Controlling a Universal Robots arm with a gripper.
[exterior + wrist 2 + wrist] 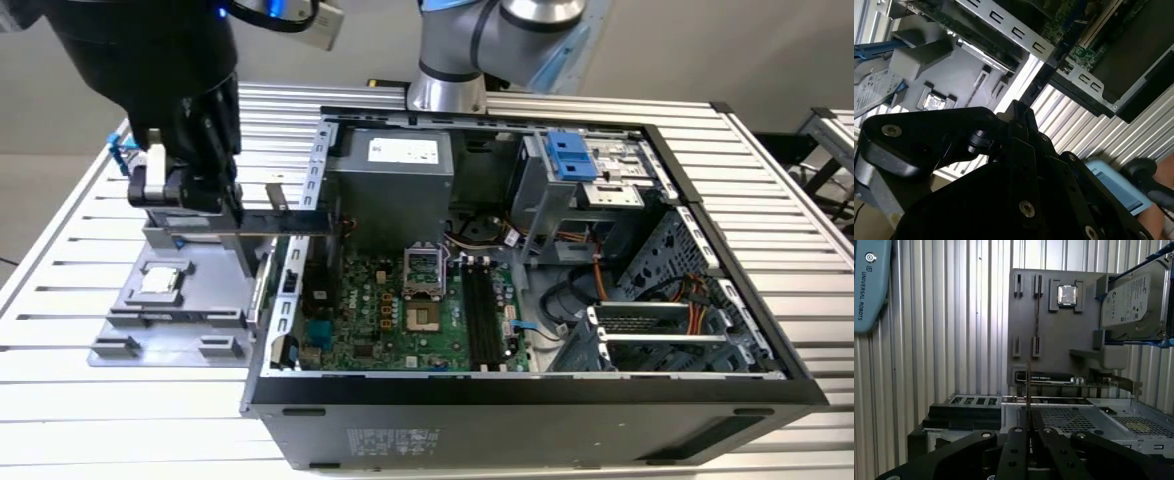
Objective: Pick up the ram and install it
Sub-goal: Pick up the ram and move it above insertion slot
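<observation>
Ram (1028, 390) should be light, stiff and thin, but fragile: bare chips on the faces, contacts along one long edge, and I'd guess it pivots easily in a loose grip. To my eye the best hold is across the flat faces near mid-length, on the long edge away from the contacts, so it hangs square.

That's roughly what I see. In the first wrist view the gripper (1028, 429) has its jaws drawn in to a narrow gap and clamped on the ram. The ram shows edge-on as a thin strip running straight out from between the fingertips. It looks centred and in line with the jaws, not skewed — can't tell how deep it sits.

In the exterior view the gripper (194, 195) hangs over the grey parts tray (134, 320), just beside the open PC case (534, 390), on the exterior view's left. Memory slots (483, 310) on the motherboard look empty — nothing seated. CPU chip (1067, 295) and hard drive (1129, 300) sit in the tray.
</observation>
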